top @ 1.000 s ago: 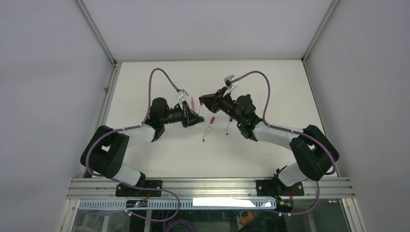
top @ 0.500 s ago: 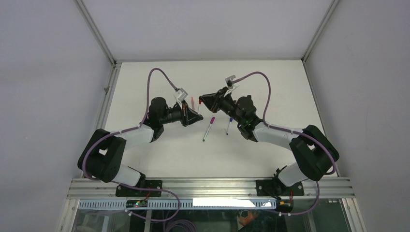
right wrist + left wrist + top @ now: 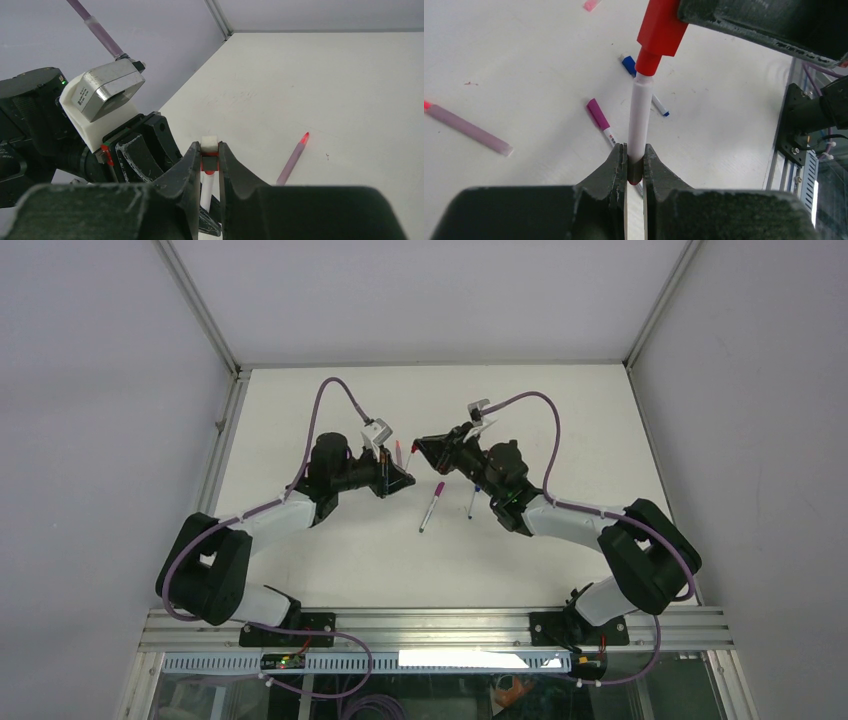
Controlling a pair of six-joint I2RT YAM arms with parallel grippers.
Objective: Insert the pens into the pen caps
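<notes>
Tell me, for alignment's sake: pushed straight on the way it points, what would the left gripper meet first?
Probably the short red plastic cap shut in the right gripper; the thin white pen in the left gripper reaches its mouth.

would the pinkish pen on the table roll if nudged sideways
Likely yes: the pinkish pen looks round and smooth, lying flat on the table. It lies straight, so probably stiff; slim, so probably light.

Both arms (image 3: 280, 520) have black joints, white links and looping purple cables (image 3: 333, 381).
</notes>
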